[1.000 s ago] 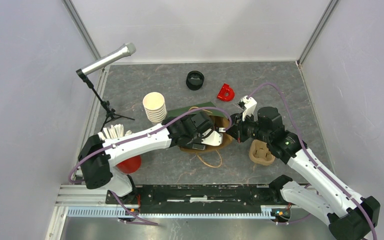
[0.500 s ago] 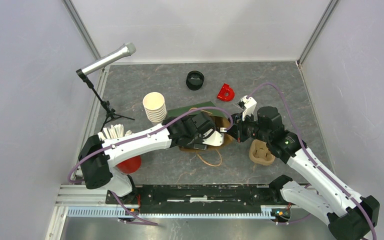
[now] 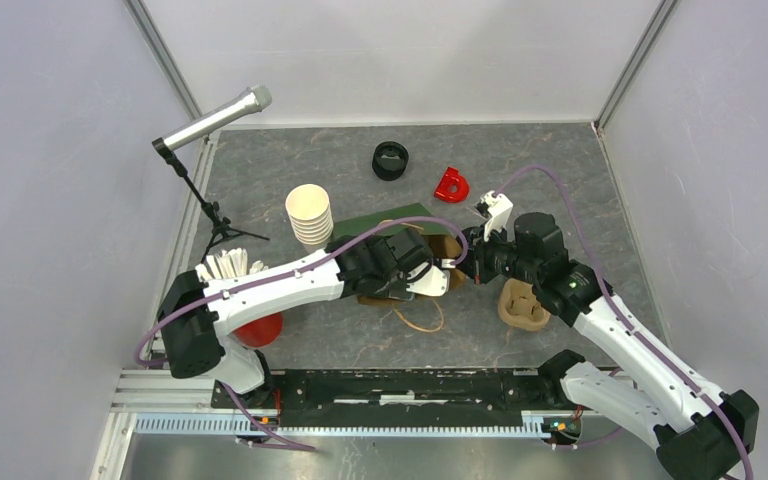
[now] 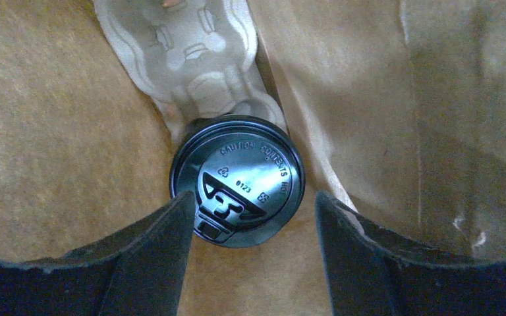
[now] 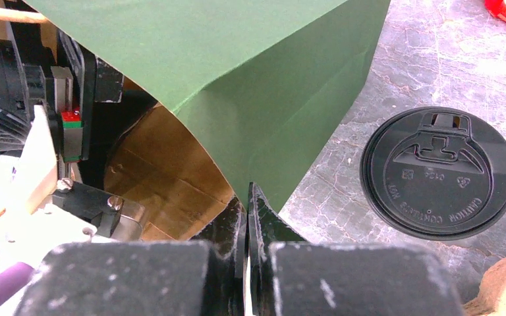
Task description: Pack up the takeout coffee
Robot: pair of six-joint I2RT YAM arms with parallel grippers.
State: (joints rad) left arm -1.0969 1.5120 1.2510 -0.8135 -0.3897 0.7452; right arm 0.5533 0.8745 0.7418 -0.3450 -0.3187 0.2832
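Directly beneath the left gripper (image 4: 253, 199), inside the bag (image 4: 53, 131), a lidded cup (image 4: 237, 181) stands upright in its tray (image 4: 184, 46). The jaws straddle it, apart. The right gripper (image 5: 246, 197) pinches the bag's rim.

Left claw (image 4: 253, 201) hemmed by bag (image 4: 53, 131) walls; lidded cup (image 4: 237, 178) ahead.

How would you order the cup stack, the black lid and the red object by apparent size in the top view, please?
Cup stack: largest.
Black lid and red object: about alike, not ranked.
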